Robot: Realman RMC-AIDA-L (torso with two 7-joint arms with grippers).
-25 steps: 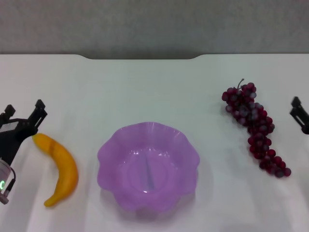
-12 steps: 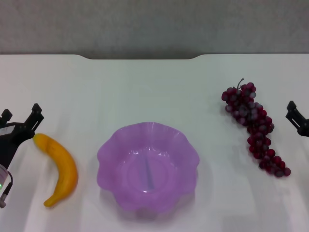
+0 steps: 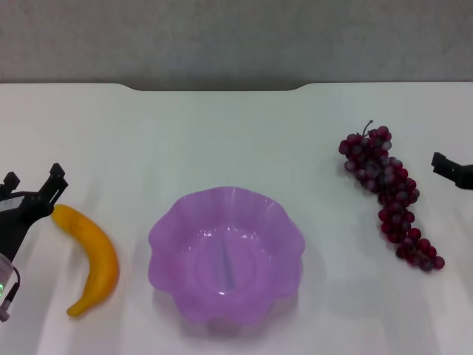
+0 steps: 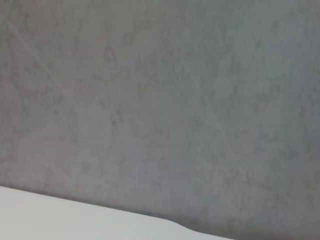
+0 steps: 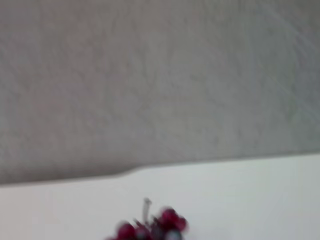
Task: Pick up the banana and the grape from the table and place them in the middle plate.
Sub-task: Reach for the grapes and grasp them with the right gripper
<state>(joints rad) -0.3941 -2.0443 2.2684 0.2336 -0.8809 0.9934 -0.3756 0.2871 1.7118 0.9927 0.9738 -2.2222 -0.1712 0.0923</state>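
Two fruits lie on the white table (image 3: 222,133), neither yet in the plate. At nine o'clock from the plate, the left gripper (image 3: 32,186) hangs with its fingers spread, one fingertip just beside the upper end of the banana (image 3: 92,255). The banana curves down toward seven o'clock; it looks stiff, smooth and glossy, so probably slippery, and I judge the thick middle the safest place to take hold. The purple plate (image 3: 166,229) sits at the centre, with nothing in it. At two to three o'clock from it lies the grape bunch (image 3: 388,194), stem pointing to twelve. It looks lumpy and likely to flop, so a grip across its wide upper part seems best. The right gripper (image 3: 449,169) shows only partly at the edge; it is spread open.
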